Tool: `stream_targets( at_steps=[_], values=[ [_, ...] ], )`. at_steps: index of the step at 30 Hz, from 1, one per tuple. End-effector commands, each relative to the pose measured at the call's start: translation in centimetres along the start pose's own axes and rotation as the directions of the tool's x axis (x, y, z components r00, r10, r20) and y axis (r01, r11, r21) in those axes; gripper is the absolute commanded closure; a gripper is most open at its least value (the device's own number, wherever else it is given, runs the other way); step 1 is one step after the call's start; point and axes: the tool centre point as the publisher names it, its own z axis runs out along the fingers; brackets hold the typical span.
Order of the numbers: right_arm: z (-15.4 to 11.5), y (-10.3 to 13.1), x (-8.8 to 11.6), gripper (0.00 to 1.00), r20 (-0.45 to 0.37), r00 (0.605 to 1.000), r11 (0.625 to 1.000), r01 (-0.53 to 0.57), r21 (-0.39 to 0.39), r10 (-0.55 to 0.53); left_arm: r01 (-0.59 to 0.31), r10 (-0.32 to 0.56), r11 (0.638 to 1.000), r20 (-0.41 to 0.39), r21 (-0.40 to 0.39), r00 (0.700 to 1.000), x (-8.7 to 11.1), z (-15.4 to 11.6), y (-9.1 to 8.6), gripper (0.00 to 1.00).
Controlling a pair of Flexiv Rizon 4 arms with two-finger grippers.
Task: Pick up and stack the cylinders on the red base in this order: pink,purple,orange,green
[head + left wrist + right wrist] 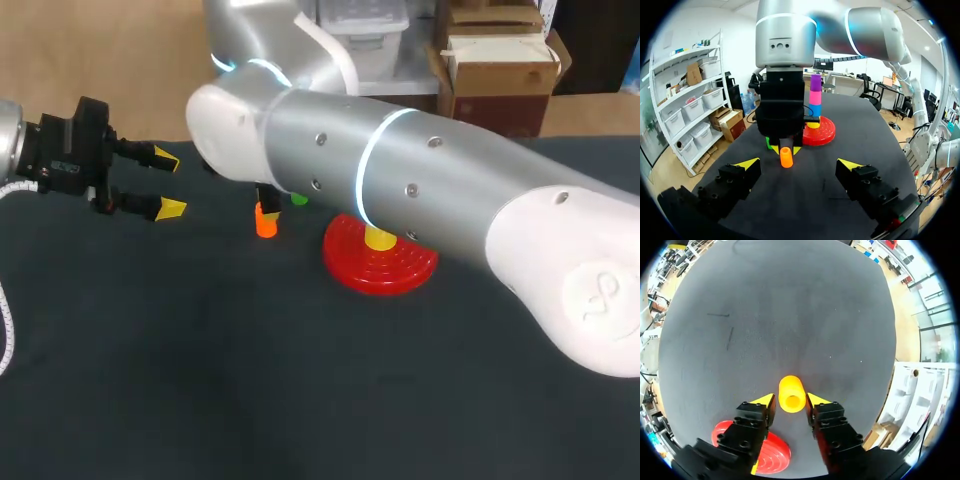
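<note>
Four cylinders are counted on the dark, matte bench: one pink, one purple, one orange and one green, all smooth and plain-sided. One red base is seen, a glossy round disc ridged in concentric rings, with a yellow peg rising from its middle. On that peg a blue piece is stacked, the pink cylinder above it and the purple one on top. The orange cylinder is stood upright on the bench near the base, with the green one just behind it. Two hands are present. The right hand is lowered over the orange cylinder, its fingers apart on either side with a narrow gap showing. The left hand is held apart and empty, well away from the base.
</note>
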Motion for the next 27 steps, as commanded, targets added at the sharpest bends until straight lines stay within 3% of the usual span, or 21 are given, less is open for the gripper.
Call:
stream_targets(
  at_steps=[1, 11, 12, 13, 14, 17, 21, 27],
  values=[
    [0.1, -0.9, -0.4, 0.58, -0.001, 1.0, 0.927, 0.004, -0.374, -0.005, -0.003, 0.003, 1.0, 0.005, -0.003, 1.0, 0.2, 0.0, -0.1, 0.0],
    [0.0, -0.8, -0.4, 0.58, -0.002, 1.0, 0.927, 0.01, -0.376, -0.012, -0.003, 0.003, 1.0, 0.005, -0.003, 1.0, 0.2, 0.0, -0.1, 0.0],
    [0.0, -0.8, -0.4, 0.64, -0.003, 1.0, 0.928, 0.014, -0.374, -0.016, -0.003, 0.003, 1.0, 0.005, -0.003, 1.0, 0.2, 0.0, -0.1, 0.0],
    [-0.1, -0.8, -0.4, 0.92, -0.008, 1.0, 0.929, 0.015, -0.37, -0.02, -0.003, 0.003, 1.0, 0.005, -0.003, 1.0, 0.2, 0.0, -0.1, 0.0],
    [-0.3, -0.7, -0.3, 1.0, -0.009, 1.0, 0.93, 0.015, -0.368, -0.019, -0.003, 0.003, 1.0, 0.005, -0.003, 1.0, 0.2, 0.0, -0.1, 0.0],
    [-1.2, -0.6, -0.3, 1.0, -0.009, 0.999, 0.933, 0.027, -0.359, -0.032, -0.003, 0.003, 1.0, 0.005, -0.003, 1.0, 0.2, 0.0, -0.1, 0.0],
    [-3.6, -0.3, 0.1, 1.0, -0.002, 1.0, 0.947, 0.023, -0.32, -0.025, -0.003, 0.003, 1.0, 0.005, -0.003, 1.0, 0.2, 0.0, -0.1, 0.0],
    [-11.6, 0.3, 3.0, 1.0, 0.021, 1.0, 0.973, -0.001, -0.229, 0.006, -0.003, 0.003, 1.0, 0.005, -0.003, 1.0, 0.2, 0.0, -0.1, 0.0]
  ],
)
